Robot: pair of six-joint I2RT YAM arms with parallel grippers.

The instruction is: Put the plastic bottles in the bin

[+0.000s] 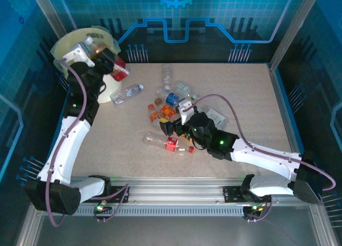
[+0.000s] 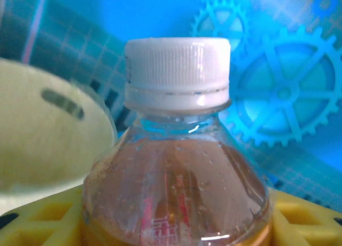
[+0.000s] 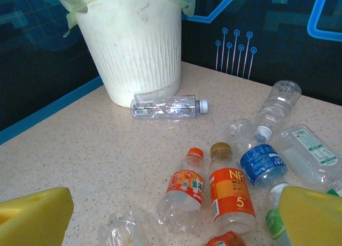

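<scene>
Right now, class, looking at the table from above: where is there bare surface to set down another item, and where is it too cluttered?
Bare: the table's right side, between the bottle cluster and the right frame; also the left-centre stretch between the lone bottle by the bin and the red-labelled bottle. Crowded: the centre cluster.

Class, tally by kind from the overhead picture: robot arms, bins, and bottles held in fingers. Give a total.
Arms: 2
Bin: 1
Held bottle: 1
Total: 4
</scene>
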